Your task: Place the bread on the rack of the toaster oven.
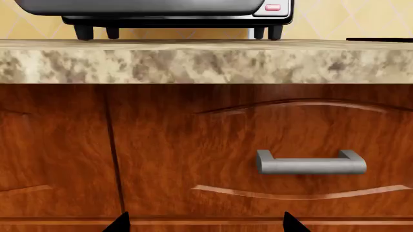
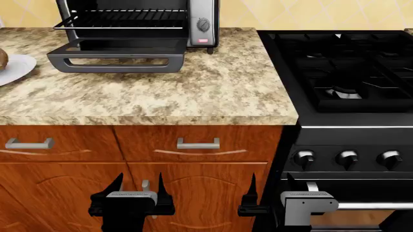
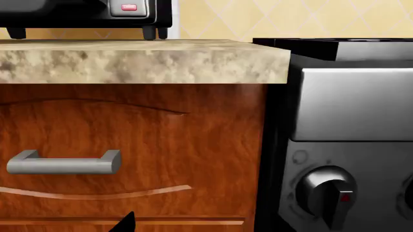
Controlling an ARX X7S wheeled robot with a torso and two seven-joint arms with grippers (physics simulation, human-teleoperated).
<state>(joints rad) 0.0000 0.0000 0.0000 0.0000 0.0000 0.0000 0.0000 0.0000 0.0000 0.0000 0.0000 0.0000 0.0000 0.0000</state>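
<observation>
Bread (image 2: 2, 59) sat at far left edge of head view, mostly cut off, on a white plate (image 2: 18, 67) on the table (image 2: 193, 92). Toaster oven (image 2: 139, 24) stood at back of table w/ door (image 2: 116, 60) dropped flat & open toward the front; rack (image 2: 125, 20) was inside, its front rail sticking out a bit over the door. Bread was left of the door, apart from it. Black stove (image 2: 342, 72) was right of the table, knobs along its front.

Both arms hung low, below table edge, in front of the wood cabinets. Left hand (image 2: 138, 186) was spread open w/ nothing between its fingers, near a drawer handle (image 2: 198, 143) above it. Right hand (image 2: 271, 188) was by the cabinet/stove seam; only one finger (image 2: 252, 186) showed clearly, so can't tell how open it was. Nothing seen in it. Wrist views showed only cabinet front, table edge, oven's underside & part of the stove.
</observation>
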